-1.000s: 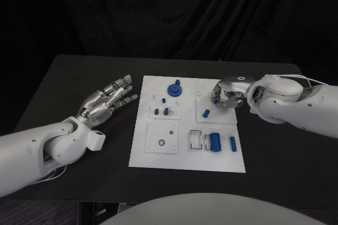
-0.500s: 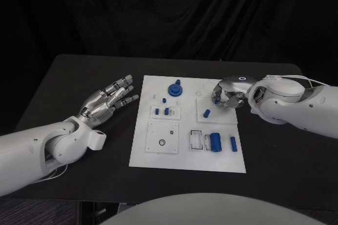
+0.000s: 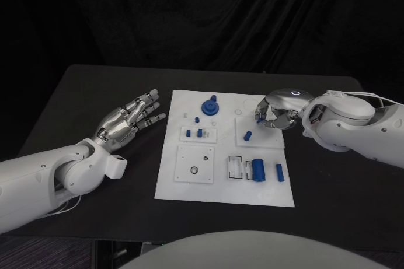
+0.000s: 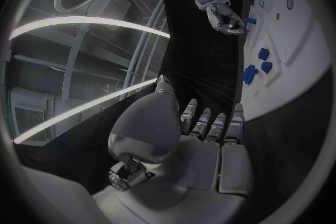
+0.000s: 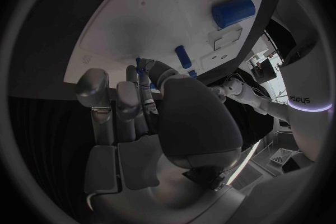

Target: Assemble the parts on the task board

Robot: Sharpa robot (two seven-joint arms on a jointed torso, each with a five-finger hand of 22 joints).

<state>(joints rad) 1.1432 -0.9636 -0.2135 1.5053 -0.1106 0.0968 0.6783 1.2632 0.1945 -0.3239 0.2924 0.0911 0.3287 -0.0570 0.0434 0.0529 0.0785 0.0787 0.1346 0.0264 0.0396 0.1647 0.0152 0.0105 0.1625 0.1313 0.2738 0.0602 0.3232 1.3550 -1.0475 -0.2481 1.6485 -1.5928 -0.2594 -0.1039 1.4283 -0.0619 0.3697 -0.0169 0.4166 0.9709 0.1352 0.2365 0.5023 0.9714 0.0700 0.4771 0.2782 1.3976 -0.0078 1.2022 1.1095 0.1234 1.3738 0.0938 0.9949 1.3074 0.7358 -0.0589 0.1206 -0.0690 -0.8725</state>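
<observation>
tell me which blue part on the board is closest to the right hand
The small slanted blue peg on the upper right plate, just below the right hand; the other blue parts lie farther left or nearer the robot.

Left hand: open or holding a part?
Open. The left hand lies beside the task board with fingers spread and apart, nothing between them; the left wrist view shows its palm bare too.

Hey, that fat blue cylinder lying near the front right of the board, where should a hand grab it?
Probably across its round sides at mid-length, coming from above. The fat blue cylinder lies flat on the task board, a thin blue rod beside it.
</observation>
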